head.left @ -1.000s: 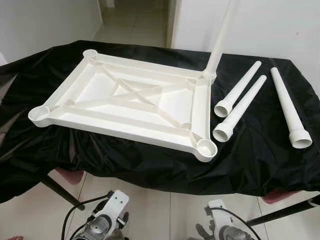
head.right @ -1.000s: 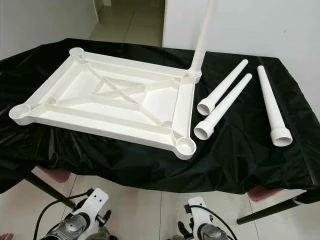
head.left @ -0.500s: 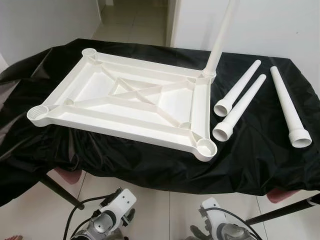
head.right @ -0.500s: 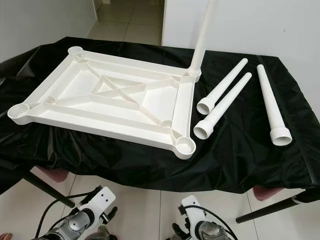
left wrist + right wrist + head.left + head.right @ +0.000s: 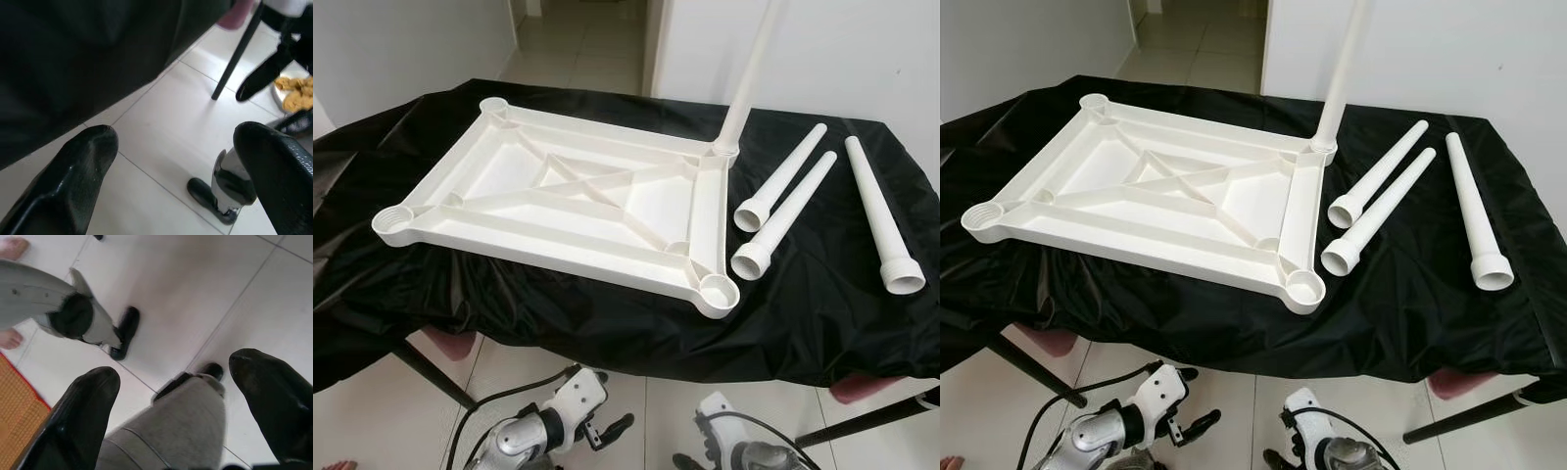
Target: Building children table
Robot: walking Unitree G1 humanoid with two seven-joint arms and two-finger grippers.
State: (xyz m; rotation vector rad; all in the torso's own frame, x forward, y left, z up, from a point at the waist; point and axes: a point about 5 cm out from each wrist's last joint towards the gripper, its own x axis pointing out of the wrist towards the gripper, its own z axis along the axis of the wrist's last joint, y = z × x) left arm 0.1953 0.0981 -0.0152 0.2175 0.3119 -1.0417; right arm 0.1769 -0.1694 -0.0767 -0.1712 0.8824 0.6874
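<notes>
1. One white tabletop (image 5: 578, 211), upside down on the black-draped worktop (image 5: 822, 313), ribbed underside up, left of centre.
2. Four corner sockets counted: near left, far left and near right open; far right filled by one upright leg (image 5: 749, 78).
3. Three loose legs to the right, lying flat: two close together, leg (image 5: 781, 176) and leg (image 5: 785, 213), just right of the tabletop; a third leg (image 5: 879, 213) further right, apart from the pair. All three wide ends toward the near edge.
4. Left pincer (image 5: 171, 161) low, below the worktop's near edge, over white floor tiles (image 5: 161, 142); fingers spread, holding nothing.
5. Right pincer (image 5: 176, 391) likewise low over the floor, fingers spread, holding nothing.
</notes>
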